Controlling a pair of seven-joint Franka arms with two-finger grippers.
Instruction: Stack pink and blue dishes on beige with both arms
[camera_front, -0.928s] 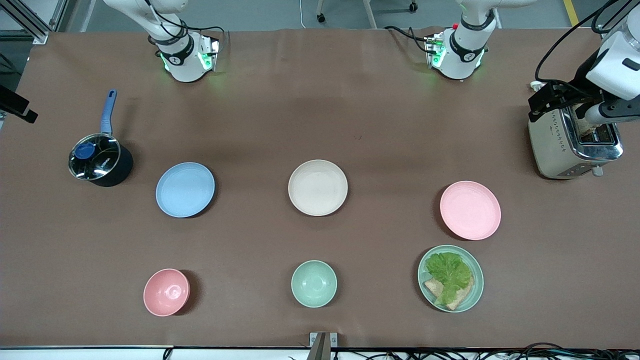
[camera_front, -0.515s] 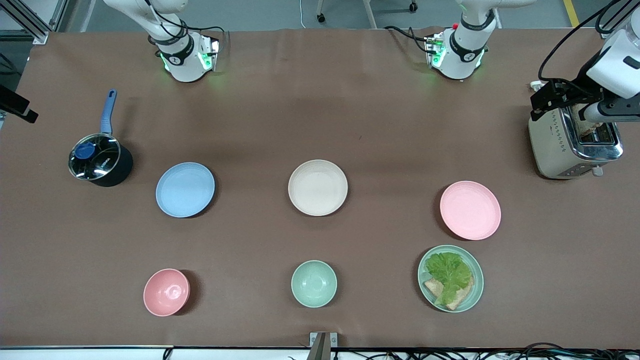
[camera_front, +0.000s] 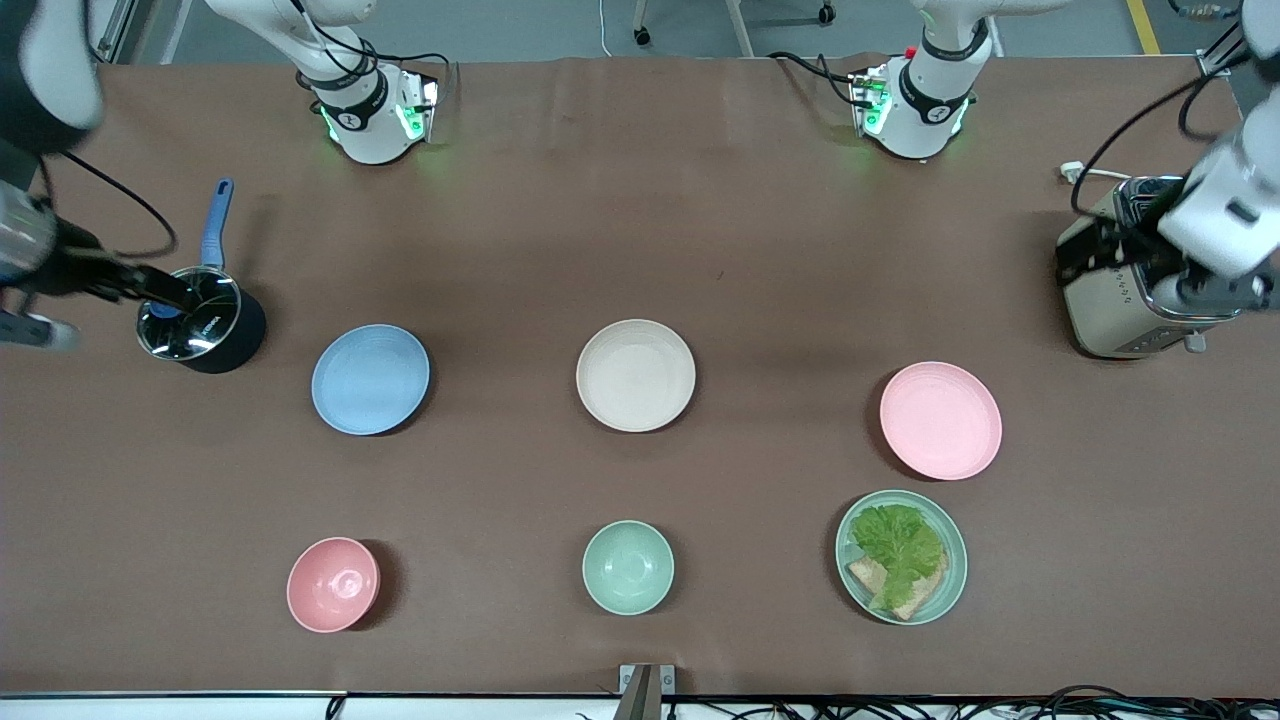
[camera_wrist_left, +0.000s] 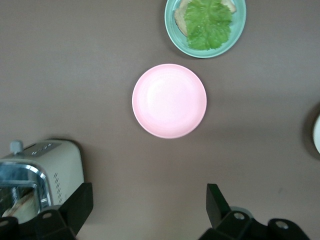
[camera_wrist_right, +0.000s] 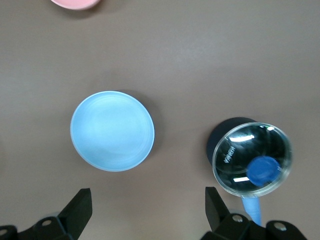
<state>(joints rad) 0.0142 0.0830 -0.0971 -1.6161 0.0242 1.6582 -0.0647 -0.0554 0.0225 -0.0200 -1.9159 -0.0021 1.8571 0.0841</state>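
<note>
Both grippers, left gripper (camera_wrist_left: 147, 210) and right gripper (camera_wrist_right: 145, 210), spread wide, empty.
Wrist views alone show toast inside toaster (camera_wrist_left: 42, 167); pan lid (camera_wrist_right: 252, 159) lettering unreadable.

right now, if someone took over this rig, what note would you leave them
Left gripper: open, empty, up over the toaster at its end of the table.
Right gripper: open, empty, up over the lidded saucepan at its end.
Beige plate: mid-table, nothing on it.
Blue plate: beside the saucepan, toward the right arm's end, untouched.
Pink plate: toward the left arm's end, just farther from the front camera than the mint-green plate of lettuce and toast.
Done: nothing stacked.
Left: pick up the blue and pink plates and stack both on the beige.
</note>
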